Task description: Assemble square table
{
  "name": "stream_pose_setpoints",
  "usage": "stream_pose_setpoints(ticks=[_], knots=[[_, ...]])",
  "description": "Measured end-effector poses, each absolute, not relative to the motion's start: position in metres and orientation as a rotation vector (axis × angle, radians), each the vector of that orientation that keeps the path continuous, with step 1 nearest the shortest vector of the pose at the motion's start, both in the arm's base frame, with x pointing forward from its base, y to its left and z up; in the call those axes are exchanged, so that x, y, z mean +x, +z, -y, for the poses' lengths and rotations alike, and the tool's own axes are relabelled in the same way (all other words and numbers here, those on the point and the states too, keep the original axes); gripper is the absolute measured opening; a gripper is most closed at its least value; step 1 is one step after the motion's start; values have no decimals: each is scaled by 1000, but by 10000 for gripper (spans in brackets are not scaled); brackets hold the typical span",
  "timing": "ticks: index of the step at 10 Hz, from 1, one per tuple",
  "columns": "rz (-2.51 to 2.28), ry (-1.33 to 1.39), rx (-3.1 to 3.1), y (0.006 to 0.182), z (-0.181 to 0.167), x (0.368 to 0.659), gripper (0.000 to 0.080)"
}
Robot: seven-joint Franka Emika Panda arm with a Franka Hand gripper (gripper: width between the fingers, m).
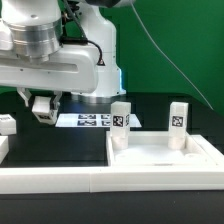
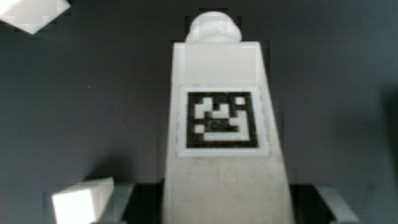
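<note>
My gripper hangs in the left middle of the exterior view, just above the black table, under the big silver and white body of my arm. From this side I see its jaws closed on a white tagged leg.

The wrist view shows it too: a long white leg runs up the centre of the frame with a black-and-white tag on its face and a rounded peg at its far end, and my fingers show at the lower edge on either side of it, touching it. I am gripping that leg.

The tabletop lies in the lower right of the exterior view, a white tray with a raised rim. Two more legs stand upright on its far side, one near the frame's middle and one toward the right, each with a tag facing the camera.

The marker board lies flat on the table just behind my gripper. A small white tagged block sits at the left edge, and a long white rail runs along the bottom.
</note>
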State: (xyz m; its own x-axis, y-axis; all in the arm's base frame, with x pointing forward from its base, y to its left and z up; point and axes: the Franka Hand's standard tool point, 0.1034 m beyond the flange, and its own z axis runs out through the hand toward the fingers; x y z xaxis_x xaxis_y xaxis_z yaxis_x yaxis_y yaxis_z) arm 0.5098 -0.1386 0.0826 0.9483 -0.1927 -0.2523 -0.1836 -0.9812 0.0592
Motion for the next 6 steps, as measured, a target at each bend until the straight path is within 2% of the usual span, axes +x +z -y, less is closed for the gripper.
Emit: stream_pose_setpoints(ticks=[4, 6], knots=[[267, -53, 3048, 96, 103, 550, 290], [243, 125, 3019, 94, 105, 557, 290]])
